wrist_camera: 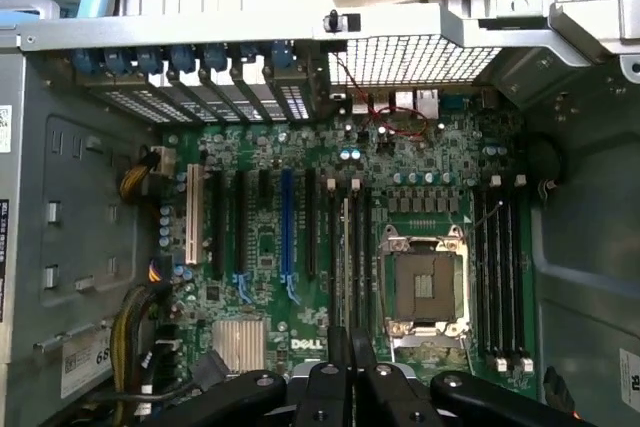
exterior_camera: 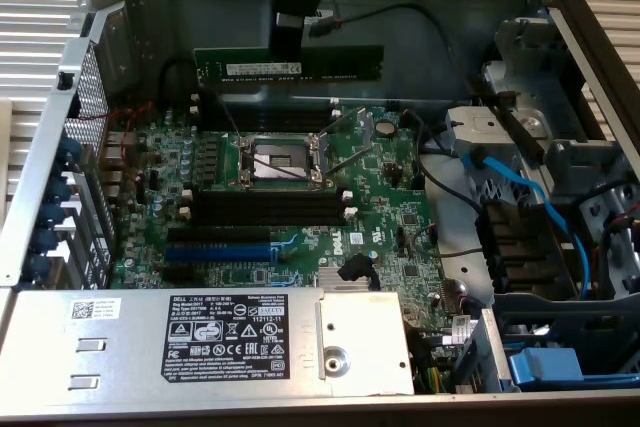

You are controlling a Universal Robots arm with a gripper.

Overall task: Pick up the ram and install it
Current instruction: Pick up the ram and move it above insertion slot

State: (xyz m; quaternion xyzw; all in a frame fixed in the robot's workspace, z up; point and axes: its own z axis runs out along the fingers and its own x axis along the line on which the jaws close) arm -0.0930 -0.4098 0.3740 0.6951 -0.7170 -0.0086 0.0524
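Note:
My gripper [exterior_camera: 289,45] hangs over the open computer case, shut on the ram [exterior_camera: 340,65]. The ram is a long dark-green stick with a white label strip, held level by its upper edge. It hovers above the motherboard [exterior_camera: 380,207], over the black memory slots [exterior_camera: 265,115] in front of the CPU socket [exterior_camera: 280,159]. In the wrist view the gripper [wrist_camera: 350,372] has its black fingers [wrist_camera: 325,387] pressed close together on a thin dark edge. Below them lie the CPU socket [wrist_camera: 425,287] and black slots [wrist_camera: 500,277] on either side of it.
A second set of black slots [exterior_camera: 268,209] lies behind the socket and a blue slot [exterior_camera: 215,250] in front of it. The power supply [exterior_camera: 200,342] fills the near side. Blue cables [exterior_camera: 520,197] and a drive cage [exterior_camera: 560,277] crowd the exterior view's right; metal case walls [exterior_camera: 60,147] ring everything.

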